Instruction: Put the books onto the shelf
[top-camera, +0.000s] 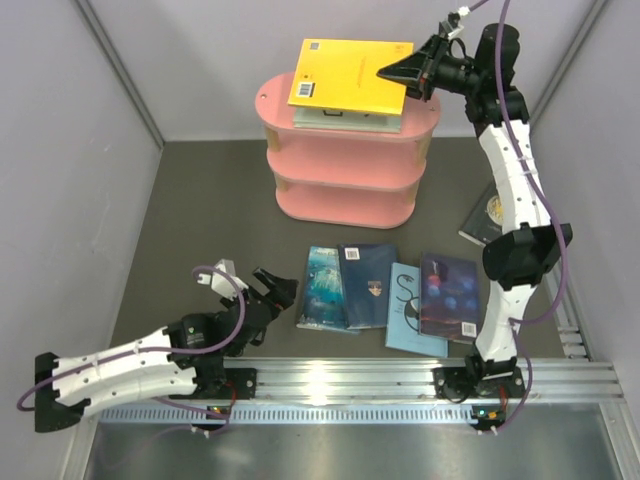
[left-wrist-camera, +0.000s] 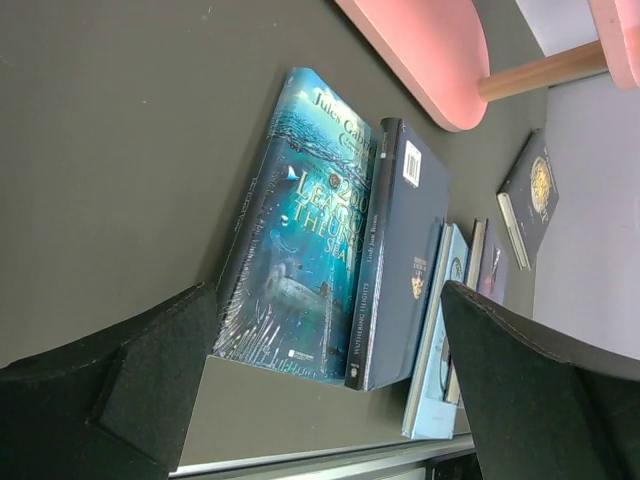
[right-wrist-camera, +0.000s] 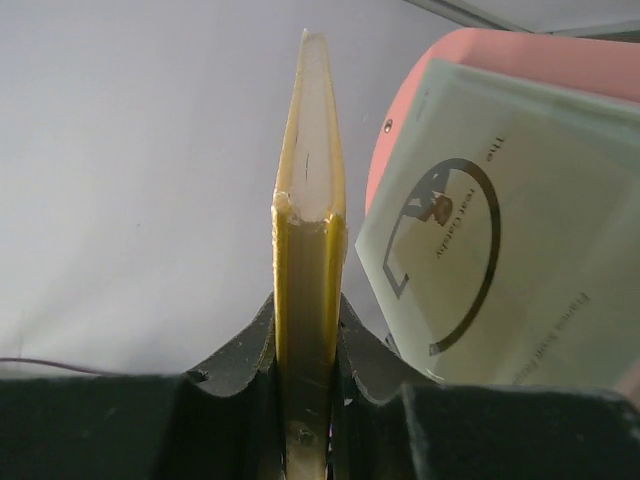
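1. Right gripper (top-camera: 412, 72), upper right of frame, pinches yellow book (top-camera: 350, 75) by its edge
2. Yellow book is over pale grey-green book (top-camera: 345, 120), which lies on top board of pink shelf (top-camera: 345, 170); contact unclear
3. Left gripper (top-camera: 255, 285), lower left, jaws spread wide, empty, near teal book (top-camera: 325, 288)
4. Teal, navy book (top-camera: 368, 285), light blue book (top-camera: 410, 315) and purple book (top-camera: 450, 295) lie in a row on table (top-camera: 200, 200), lower centre; black book (top-camera: 485, 215) at right

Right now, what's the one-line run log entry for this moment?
right gripper: shut on yellow book over shelf top | left gripper: open, near teal book | pale book: on shelf top | other books: on table
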